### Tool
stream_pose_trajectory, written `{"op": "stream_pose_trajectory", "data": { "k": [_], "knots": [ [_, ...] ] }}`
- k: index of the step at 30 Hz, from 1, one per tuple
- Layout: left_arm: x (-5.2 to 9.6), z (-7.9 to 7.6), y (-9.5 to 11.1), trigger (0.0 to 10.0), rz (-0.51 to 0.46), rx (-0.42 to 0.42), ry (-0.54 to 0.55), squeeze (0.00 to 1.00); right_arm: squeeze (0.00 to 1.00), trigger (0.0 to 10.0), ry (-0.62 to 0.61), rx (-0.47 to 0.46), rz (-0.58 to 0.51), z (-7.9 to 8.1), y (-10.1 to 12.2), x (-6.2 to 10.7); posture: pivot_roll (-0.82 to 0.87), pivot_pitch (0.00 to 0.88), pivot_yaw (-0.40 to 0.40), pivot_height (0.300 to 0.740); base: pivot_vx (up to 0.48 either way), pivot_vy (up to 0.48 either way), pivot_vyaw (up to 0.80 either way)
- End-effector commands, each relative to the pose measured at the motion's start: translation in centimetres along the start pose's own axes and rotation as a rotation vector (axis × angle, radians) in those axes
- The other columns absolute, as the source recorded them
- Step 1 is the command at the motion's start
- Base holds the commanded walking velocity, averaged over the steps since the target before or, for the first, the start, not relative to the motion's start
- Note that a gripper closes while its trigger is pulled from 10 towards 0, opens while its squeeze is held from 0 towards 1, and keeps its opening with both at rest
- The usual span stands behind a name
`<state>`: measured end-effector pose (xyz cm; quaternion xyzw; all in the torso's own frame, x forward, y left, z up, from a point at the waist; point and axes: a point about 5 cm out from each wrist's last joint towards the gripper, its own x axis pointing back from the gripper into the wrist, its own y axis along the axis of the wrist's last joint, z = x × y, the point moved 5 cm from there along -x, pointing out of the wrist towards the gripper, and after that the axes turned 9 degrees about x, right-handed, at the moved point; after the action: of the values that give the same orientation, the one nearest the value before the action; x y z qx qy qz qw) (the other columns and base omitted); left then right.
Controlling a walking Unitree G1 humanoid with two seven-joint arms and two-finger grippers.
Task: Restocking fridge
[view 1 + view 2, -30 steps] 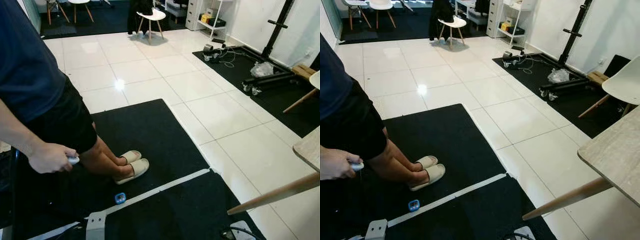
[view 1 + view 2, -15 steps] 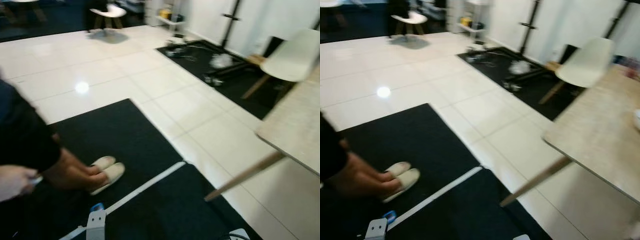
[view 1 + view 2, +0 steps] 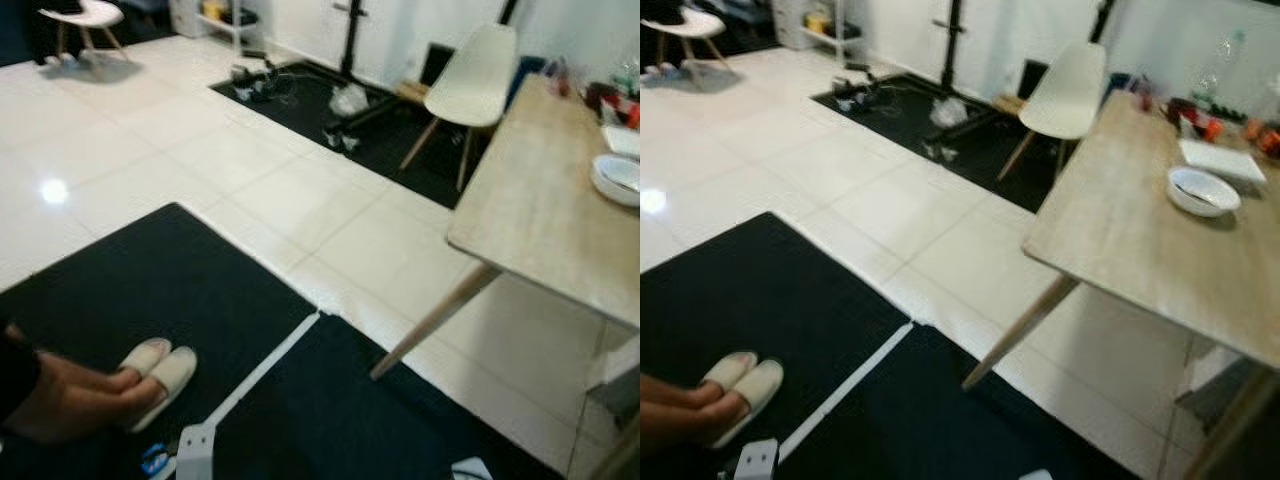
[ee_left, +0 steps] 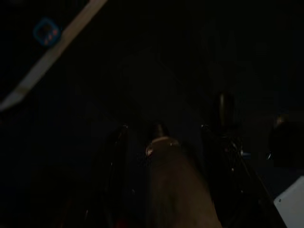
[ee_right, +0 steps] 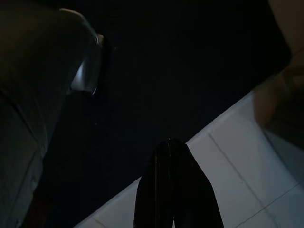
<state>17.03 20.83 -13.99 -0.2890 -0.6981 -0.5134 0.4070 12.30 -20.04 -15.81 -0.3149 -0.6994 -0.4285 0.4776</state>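
Right end effector (image 5: pixel 172 145) hangs closed and empty above black mat (image 5: pixel 166 71).

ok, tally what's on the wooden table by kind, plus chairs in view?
White bowl: 1
White tray or plate: 1
White chairs: 2
Small items at the wooden table's far end: too blurred to count
Total countable: 4

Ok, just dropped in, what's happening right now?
Nothing is being handled. The head camera looks at a wooden table with a white bowl on it and a white chair at its far end. A person's legs in beige slippers stand on the black mat at the left. The right gripper hangs low over the mat's edge, fingers together.
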Motion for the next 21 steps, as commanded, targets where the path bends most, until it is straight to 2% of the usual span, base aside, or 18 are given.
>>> {"op": "stream_pose_trajectory", "data": {
  "k": [1,11,17,21],
  "knots": [
    [0.0,-0.5,-0.5,10.0,0.014,-0.01,-0.005,0.0,0.0,10.0,-0.007,0.008,0.0,-0.3,-0.1,0.0,0.06,0.0,-0.063,0.74,0.0,0.0,-0.77],
    [-0.1,-0.8,-0.5,10.0,0.015,-0.011,-0.016,0.0,0.0,10.0,-0.006,0.01,0.0,-0.2,-0.1,0.0,0.06,0.0,-0.06,0.74,0.0,0.0,-0.08],
    [0.1,0.2,-0.5,10.0,0.018,-0.027,-0.005,0.0,0.0,10.0,0.001,0.023,0.0,0.0,0.0,0.0,0.13,0.0,-0.041,0.74,0.0,0.0,0.0],
    [0.3,0.9,-0.5,10.0,0.027,-0.07,-0.003,0.0,0.0,10.0,0.001,0.02,-0.004,0.2,0.2,0.0,0.13,0.0,-0.016,0.74,0.0,0.0,0.0]
  ]
}}
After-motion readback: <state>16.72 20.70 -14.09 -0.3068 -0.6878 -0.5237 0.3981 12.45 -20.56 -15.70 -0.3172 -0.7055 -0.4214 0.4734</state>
